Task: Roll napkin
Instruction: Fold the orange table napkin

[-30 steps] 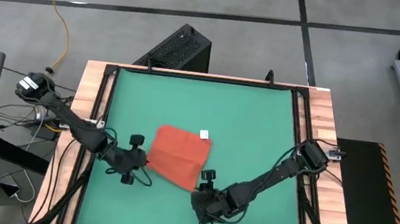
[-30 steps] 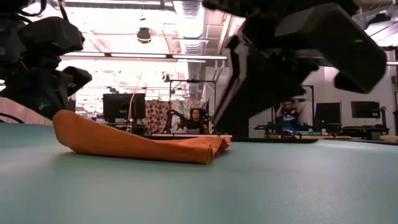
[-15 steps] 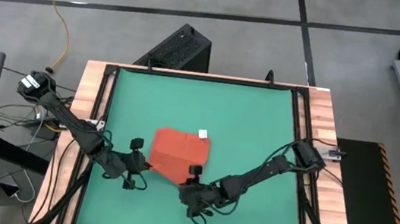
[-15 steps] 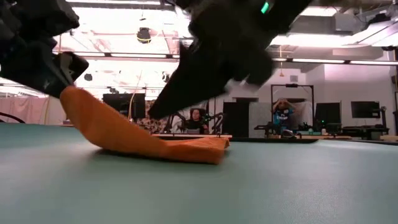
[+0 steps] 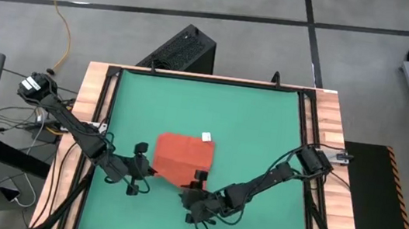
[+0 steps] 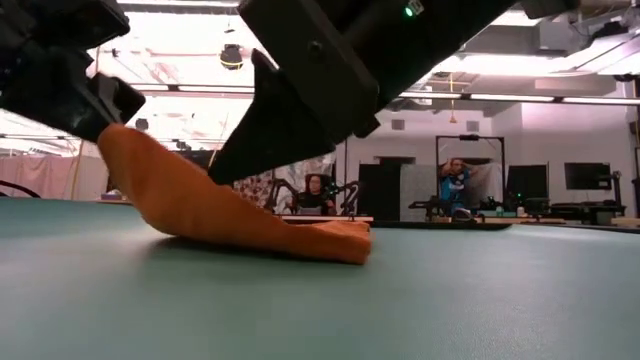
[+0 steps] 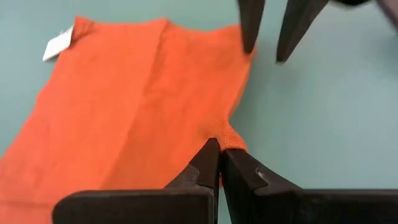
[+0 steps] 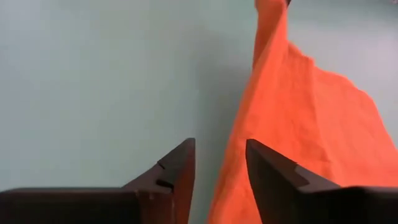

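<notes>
The orange-red napkin (image 5: 183, 157) lies on the green mat (image 5: 259, 113), its white tag (image 5: 208, 138) at the far right corner. Its near left corner is raised off the mat (image 6: 125, 150), and the rest lies flat. My left gripper (image 5: 147, 170) is shut on that corner. My right gripper (image 5: 193, 182) stands open at the napkin's near edge (image 8: 233, 155), one finger over the cloth and one over bare mat. Whether it touches the cloth I cannot tell. My left gripper pinches the napkin's near left corner (image 7: 231, 135) between its two fingertips, coming from the table's left and slanting down. The corner is lifted clear of the mat. The cloth slopes down from it to the part that lies on the table (image 6: 300, 240).
A wooden rim with black rails (image 5: 98, 117) frames the mat. A black box (image 5: 185, 49) stands beyond the far edge. Bare mat lies to the far side and right of the napkin. In the low view people show in the room behind.
My left gripper has risen a little with the napkin's near left corner, which now stands up off the mat while the far part stays flat. My right gripper has gone toward the table's left, up to the napkin's near edge, and has tipped its fingers up, closer to level.
</notes>
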`<state>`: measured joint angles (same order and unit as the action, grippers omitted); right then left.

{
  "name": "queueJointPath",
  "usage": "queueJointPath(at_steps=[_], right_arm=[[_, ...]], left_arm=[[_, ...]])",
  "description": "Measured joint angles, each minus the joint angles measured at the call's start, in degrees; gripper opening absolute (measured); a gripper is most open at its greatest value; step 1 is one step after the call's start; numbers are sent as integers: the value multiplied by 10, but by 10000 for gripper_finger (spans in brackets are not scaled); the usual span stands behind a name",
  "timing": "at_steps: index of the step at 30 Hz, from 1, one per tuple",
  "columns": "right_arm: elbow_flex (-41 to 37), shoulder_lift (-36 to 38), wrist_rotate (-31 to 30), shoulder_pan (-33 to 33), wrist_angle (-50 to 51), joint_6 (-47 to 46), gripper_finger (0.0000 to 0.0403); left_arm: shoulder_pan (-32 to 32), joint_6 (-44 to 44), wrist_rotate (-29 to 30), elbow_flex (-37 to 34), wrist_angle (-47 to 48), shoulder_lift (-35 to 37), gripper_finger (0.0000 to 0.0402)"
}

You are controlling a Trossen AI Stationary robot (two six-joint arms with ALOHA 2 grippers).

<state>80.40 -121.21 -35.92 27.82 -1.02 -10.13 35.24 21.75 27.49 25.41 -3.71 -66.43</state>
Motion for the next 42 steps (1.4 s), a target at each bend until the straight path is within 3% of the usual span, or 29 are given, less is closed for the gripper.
queueJointPath(at_steps=[11, 15, 20, 27, 32, 36, 39, 42], right_arm=[[0, 0, 0, -24, 14, -10, 169], [0, 0, 6, -30, 46, -39, 128], [0, 0, 15, -33, 60, -46, 18], [0, 0, 16, -32, 66, -45, 7], [0, 0, 29, -31, 66, -46, 6], [0, 0, 39, -31, 69, -46, 5], [0, 0, 46, -30, 86, -46, 5], [0, 0, 46, -25, 112, -62, 4]], left_arm=[[0, -23, 1, 0, -51, 0, 0], [0, -22, -3, 0, -56, 0, 0], [0, -62, -24, 0, -62, 0, 0], [0, -122, -77, 0, 13, 0, 30], [0, -61, -76, 3, 93, 2, 70], [9, -36, -6, 26, 177, 2, 75], [24, -89, 72, 29, 171, 2, 67], [34, -138, 97, 29, 155, 2, 61]])
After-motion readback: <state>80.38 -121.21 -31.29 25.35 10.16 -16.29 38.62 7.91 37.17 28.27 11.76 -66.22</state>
